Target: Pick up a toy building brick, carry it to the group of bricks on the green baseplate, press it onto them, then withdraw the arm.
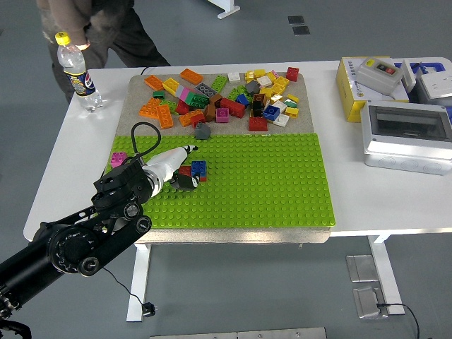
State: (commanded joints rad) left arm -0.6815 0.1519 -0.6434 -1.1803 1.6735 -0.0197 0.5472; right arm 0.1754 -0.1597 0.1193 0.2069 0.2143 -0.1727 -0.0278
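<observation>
The left arm (78, 244) enters from the lower left corner and slants up and to the right over the near left corner of the table (353, 191), its black elbow joint hanging beyond the table's edge. The left hand (173, 166), white with dark fingertips, lies low over the left part of the green baseplate (268, 183), fingers pointing right. Its fingers reach to the small group of bricks (194, 171), a blue brick on a red one with something dark beside them. The view is too small to tell whether the fingers pinch a brick or only rest against the cluster. A single pink brick (118, 159) sits at the baseplate's left edge, just behind the wrist. The loose pile of bricks (226, 99) spreads over the tan board beyond the baseplate. A water bottle (76, 73) stands at the far left corner, where a person's hand (70, 21) shows behind it, right of its cap.
</observation>
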